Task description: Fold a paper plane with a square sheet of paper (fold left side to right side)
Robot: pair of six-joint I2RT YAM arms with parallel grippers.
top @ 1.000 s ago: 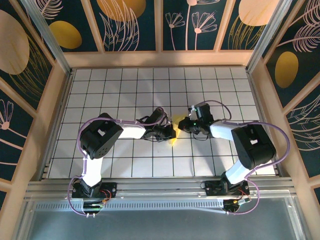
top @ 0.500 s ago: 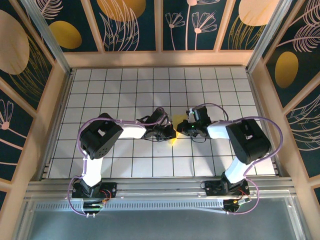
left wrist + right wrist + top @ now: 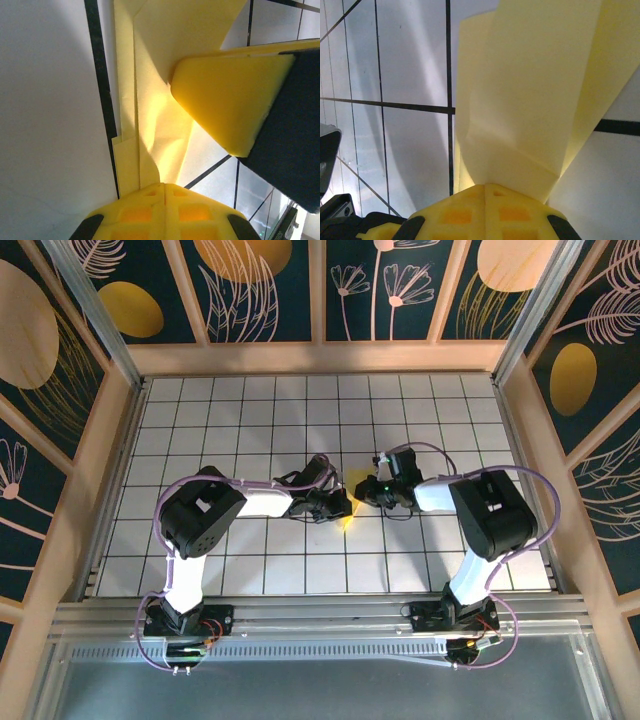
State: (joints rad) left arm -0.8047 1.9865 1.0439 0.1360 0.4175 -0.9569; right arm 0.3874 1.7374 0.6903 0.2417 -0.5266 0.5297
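Left gripper (image 3: pixel 164 186), closed, pins yellow paper (image 3: pixel 160 100) flat mid-table, likely so right gripper (image 3: pixel 485 186), pinched shut on its flap, can fold.

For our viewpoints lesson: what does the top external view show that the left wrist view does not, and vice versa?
Top external: the painted wall panels, the whole grid table, the left end effector meeting the right end effector. Left wrist: layered creases and the right one's yellow fingertip up close. Shared: the folded yellow paper and grid lines.
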